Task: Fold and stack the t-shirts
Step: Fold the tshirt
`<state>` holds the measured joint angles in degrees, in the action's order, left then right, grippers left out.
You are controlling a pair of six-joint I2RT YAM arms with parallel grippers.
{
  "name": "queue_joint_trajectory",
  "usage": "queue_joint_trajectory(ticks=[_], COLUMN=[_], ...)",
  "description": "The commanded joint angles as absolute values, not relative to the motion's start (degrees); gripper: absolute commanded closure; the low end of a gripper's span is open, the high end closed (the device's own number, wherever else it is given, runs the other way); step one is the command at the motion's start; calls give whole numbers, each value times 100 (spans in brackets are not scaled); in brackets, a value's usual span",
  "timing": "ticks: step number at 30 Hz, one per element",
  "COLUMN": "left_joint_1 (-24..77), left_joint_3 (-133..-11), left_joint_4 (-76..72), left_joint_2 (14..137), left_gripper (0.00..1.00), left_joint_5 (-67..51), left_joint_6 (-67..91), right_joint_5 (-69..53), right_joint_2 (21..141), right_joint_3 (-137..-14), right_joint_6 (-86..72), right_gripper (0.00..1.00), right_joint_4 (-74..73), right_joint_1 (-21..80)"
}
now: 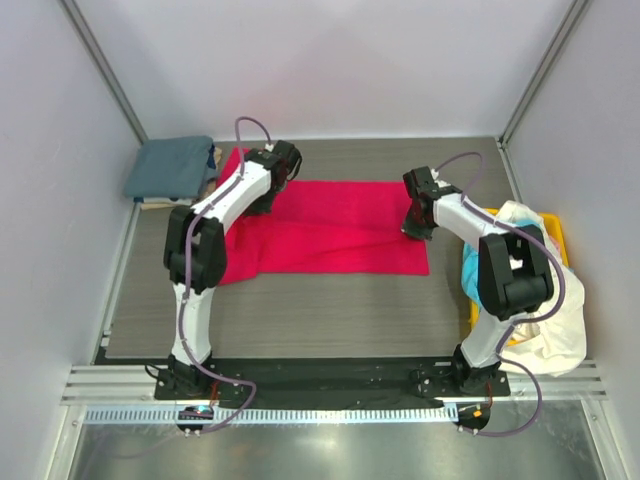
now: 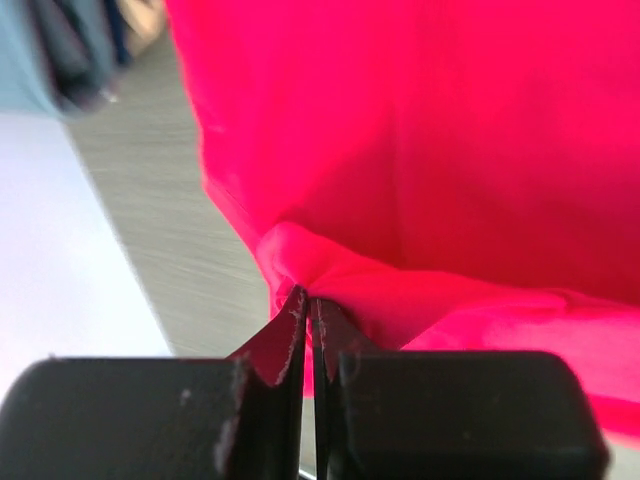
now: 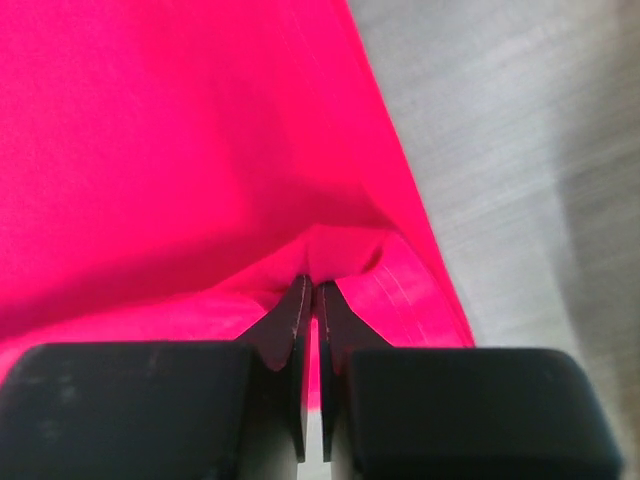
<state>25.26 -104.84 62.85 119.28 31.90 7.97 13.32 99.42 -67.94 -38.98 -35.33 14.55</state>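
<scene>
A red-pink t-shirt [image 1: 330, 232] lies spread on the grey table, partly folded over itself. My left gripper [image 1: 268, 192] is shut on its far left edge, pinching a fold of red cloth [image 2: 300, 262]. My right gripper [image 1: 414, 229] is shut on its right edge, pinching the cloth [image 3: 335, 250] near the hem. A folded slate blue-grey t-shirt [image 1: 170, 168] lies at the far left on a tan one [image 1: 155, 203]. Cream-white [image 1: 545, 310] and cyan [image 1: 470, 270] shirts hang in the bin at right.
The yellow plastic bin [image 1: 556, 232] stands at the right edge beside my right arm. White walls enclose the table on three sides. Bare grey tabletop [image 1: 330, 315] shows in front of the red shirt.
</scene>
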Motion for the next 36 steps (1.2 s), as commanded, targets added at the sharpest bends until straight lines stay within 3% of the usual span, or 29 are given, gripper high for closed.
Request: queue_joint_trajectory(ticks=[1, 2, 3, 4, 6, 7, 9, 10, 13, 15, 22, 30, 36], left_joint_1=[2373, 2321, 2277, 2224, 2110, 2092, 2083, 2031, 1925, 1907, 1127, 449, 176], left_joint_3=[-11169, -11327, -11512, -11957, -12163, -11886, -11384, -10781, -9193, -8327, -4874, -3272, -2814], left_joint_4=[6530, 6548, 6757, 6941, 7171, 7041, 6472, 6277, 5434, 4873, 3543, 2435, 2040], left_joint_2=[12382, 12688, 12804, 12919, 12763, 12553, 11608, 11262, 9637, 8533, 6357, 5986, 6021], left_gripper=[96, 91, 83, 61, 48, 39, 32, 27, 23, 21, 20, 19, 20], left_joint_5=[4094, 4235, 4428, 4404, 4185, 3853, 3465, 3089, 2612, 2374, 1442, 941, 1248], left_joint_6=[247, 246, 368, 561, 1167, 1247, 1588, 1756, 2564, 3108, 4674, 5334, 5650], right_joint_5=[1239, 1222, 1161, 1143, 1195, 1221, 1318, 1379, 1302, 1187, 458, 255, 299], right_joint_2=[10195, 10291, 10388, 10563, 10608, 10495, 10232, 10074, 9327, 8747, 7770, 8103, 8446], right_joint_3=[-7285, -7373, -7574, -7681, -7909, -7919, -7736, -7621, -6989, -6368, -4791, -4315, -4324], right_joint_6=[-3709, -3665, -3622, -3586, -3490, -3472, -3489, -3507, -3603, -3682, -4025, -3946, -3955], right_gripper=[89, 84, 61, 47, 21, 17, 12, 11, 10, 10, 11, 19, 23], right_joint_4=[-3358, -3357, -3366, -3366, -3427, -3471, -3472, -3454, -3314, -3226, -2778, -2277, -1960], right_joint_1=[1327, 1301, 1249, 1213, 1161, 1082, 1002, 924, 897, 905, 914, 914, 914])
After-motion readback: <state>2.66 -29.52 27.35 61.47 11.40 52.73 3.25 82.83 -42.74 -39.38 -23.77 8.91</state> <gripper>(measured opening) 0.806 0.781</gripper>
